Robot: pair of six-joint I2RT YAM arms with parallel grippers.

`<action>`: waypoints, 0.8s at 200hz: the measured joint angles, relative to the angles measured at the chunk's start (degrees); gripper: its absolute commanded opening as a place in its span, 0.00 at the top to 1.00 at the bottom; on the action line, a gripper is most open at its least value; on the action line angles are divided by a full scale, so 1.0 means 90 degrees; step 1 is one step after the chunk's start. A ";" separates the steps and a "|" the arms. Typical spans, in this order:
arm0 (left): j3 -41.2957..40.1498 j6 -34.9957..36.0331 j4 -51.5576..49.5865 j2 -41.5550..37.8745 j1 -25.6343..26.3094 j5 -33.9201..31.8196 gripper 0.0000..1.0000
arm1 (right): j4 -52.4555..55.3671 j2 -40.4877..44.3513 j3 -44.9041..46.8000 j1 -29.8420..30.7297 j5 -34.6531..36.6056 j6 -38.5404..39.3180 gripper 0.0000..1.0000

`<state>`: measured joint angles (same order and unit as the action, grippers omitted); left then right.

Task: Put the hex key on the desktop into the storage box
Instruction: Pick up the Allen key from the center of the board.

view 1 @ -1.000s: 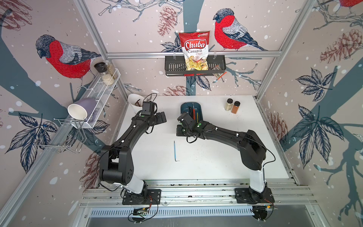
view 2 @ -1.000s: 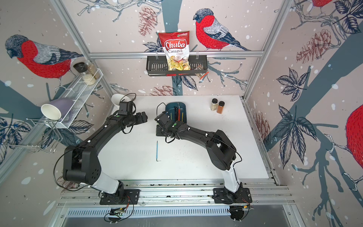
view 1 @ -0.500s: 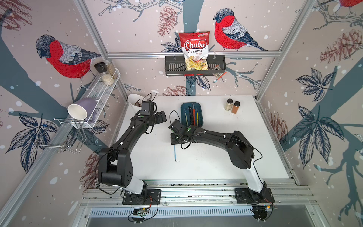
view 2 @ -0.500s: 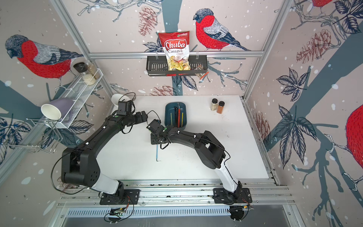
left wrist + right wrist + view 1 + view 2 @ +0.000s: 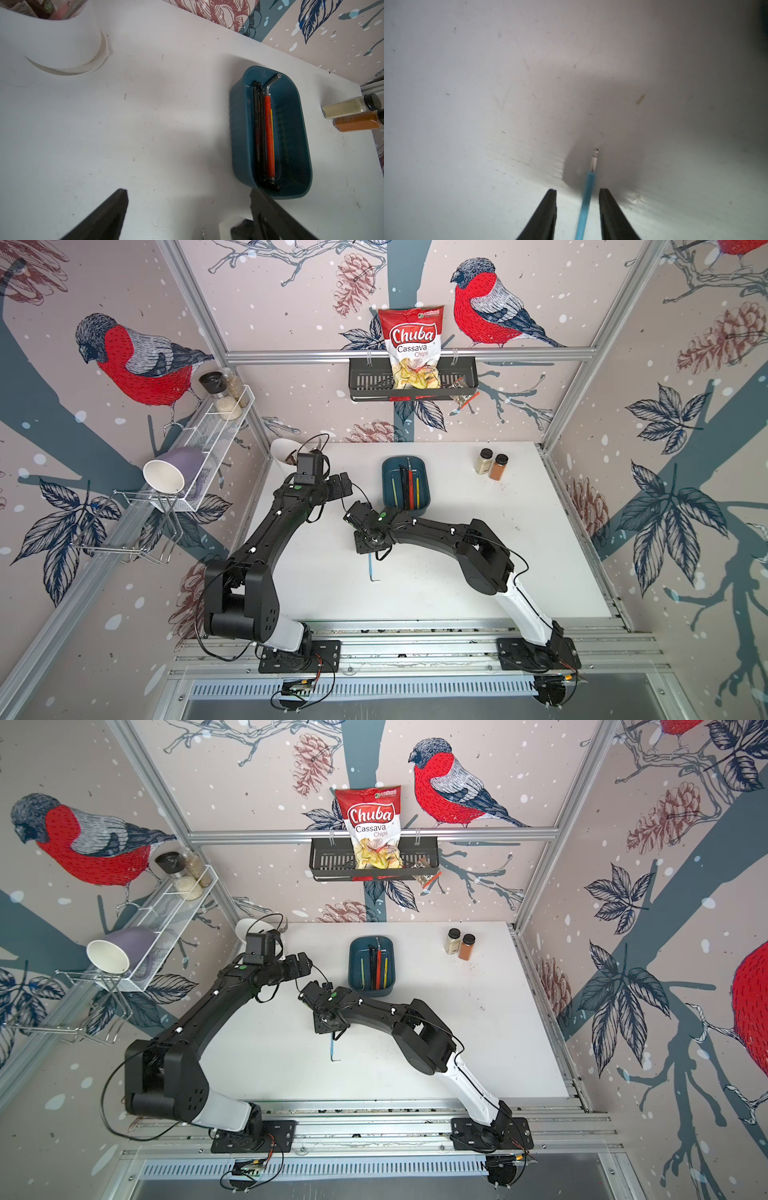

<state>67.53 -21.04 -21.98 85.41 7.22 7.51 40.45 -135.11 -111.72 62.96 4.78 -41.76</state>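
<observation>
A thin blue hex key (image 5: pixel 371 568) lies on the white desktop (image 5: pixel 478 572), its bent end toward the front. My right gripper (image 5: pixel 369 547) hangs low over its far end. In the right wrist view that gripper (image 5: pixel 577 190) is open; the blue hex key (image 5: pixel 586 195) runs between the fingers with a gap on each side. The teal storage box (image 5: pixel 411 512) stands behind it and holds several hex keys, among them red, black and yellow ones. My left gripper (image 5: pixel 345 483) hovers left of the box, and in its wrist view it (image 5: pixel 188 193) is open and holds nothing.
Two spice jars (image 5: pixel 492 464) stand at the back right of the desktop. A white cup (image 5: pixel 284 450) sits in the back left corner. A black wall basket (image 5: pixel 365 383) with a chips bag hangs on the back wall. A white wire shelf (image 5: pixel 208 448) carries a purple mug.
My right gripper has moved from the storage box toward the front left, down over the blue hex key, and has gone from shut to open. The left arm has stayed in place.
</observation>
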 measured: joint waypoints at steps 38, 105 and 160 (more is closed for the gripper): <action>0.0000 0.0000 0.0007 -0.0024 -0.0012 0.0051 0.04 | 0.0435 -0.0187 -0.0255 0.0090 0.0051 0.0007 0.67; 0.0000 -0.0002 0.0012 -0.0058 -0.0024 0.0163 0.04 | 0.0913 -0.0221 -0.0325 0.0138 0.0126 0.0112 0.69; 0.0000 -0.0002 0.0012 -0.0058 -0.0029 0.0160 0.04 | 0.1090 -0.0432 -0.0447 0.0189 0.0294 0.0170 0.84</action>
<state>67.53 -21.06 -21.87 84.88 6.96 8.95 50.26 -139.00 -115.74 64.66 7.42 -40.23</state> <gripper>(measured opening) 0.955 0.218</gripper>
